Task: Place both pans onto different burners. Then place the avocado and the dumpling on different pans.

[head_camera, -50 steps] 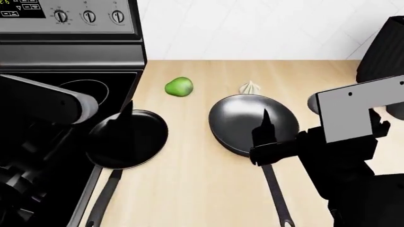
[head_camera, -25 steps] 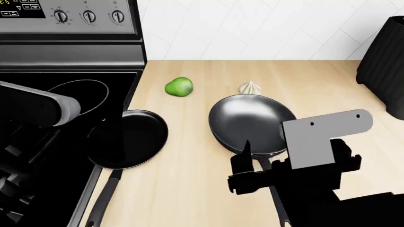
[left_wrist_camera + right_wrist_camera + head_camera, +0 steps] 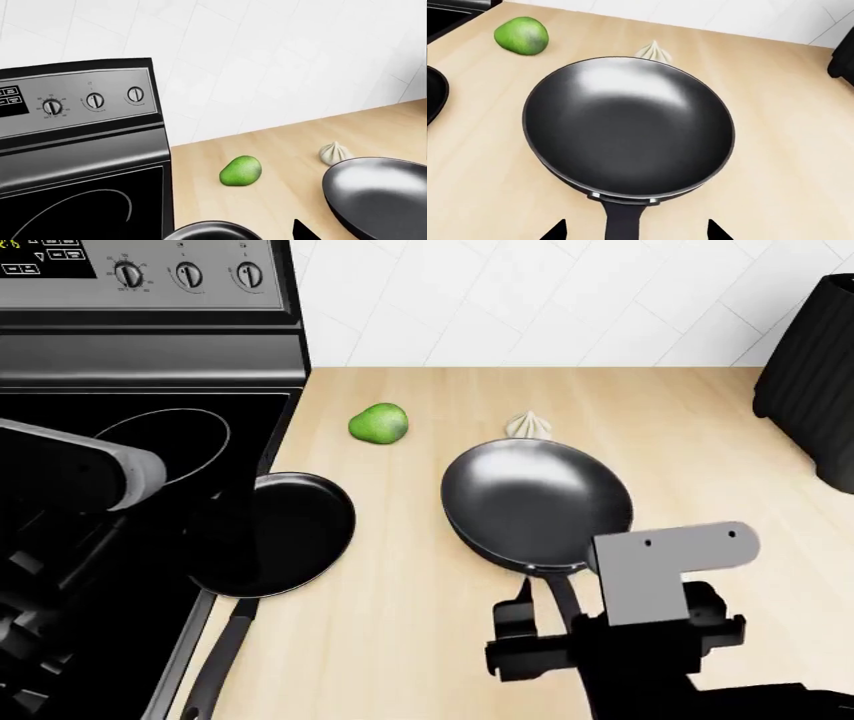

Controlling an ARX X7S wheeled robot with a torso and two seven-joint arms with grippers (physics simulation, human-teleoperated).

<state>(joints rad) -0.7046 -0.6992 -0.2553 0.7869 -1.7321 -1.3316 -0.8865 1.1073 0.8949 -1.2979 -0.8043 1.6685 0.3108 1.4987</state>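
On the wooden counter (image 3: 400,640), beside the stove (image 3: 147,350), your items lie as follows.

Small pan (image 3: 274,532): flat, matte black, at the counter's stove-side edge, its rim partly over the cooktop (image 3: 54,405); handle runs toward you. One burner (image 3: 180,445) ring shows just behind it, bare.

Large pan (image 3: 627,127): glossy dark grey, on the counter, well apart from the cooktop.

Avocado (image 3: 378,424): on the counter, behind and between the two pans, touching neither.

Dumpling (image 3: 529,425): just behind the large pan's far rim; whether it touches, you cannot tell.

Right gripper (image 3: 635,231): fingers spread, one to each side of the large pan's handle (image 3: 622,222), near where it joins the bowl; not gripping it.

Left gripper (image 3: 234,505): over the small pan's near-stove edge; head view shows only dark shapes and its wrist view only one fingertip, so spread or pressed together cannot be told.

Surroundings: dark appliance (image 3: 807,370) at the counter's far right; white tiled wall (image 3: 534,300) behind.

Views: the left wrist view shows the stove's knobs (image 3: 93,101) face-on; the right wrist view shows the large pan's handle joint.

Writing: panel markings beside the knobs are too small to read.
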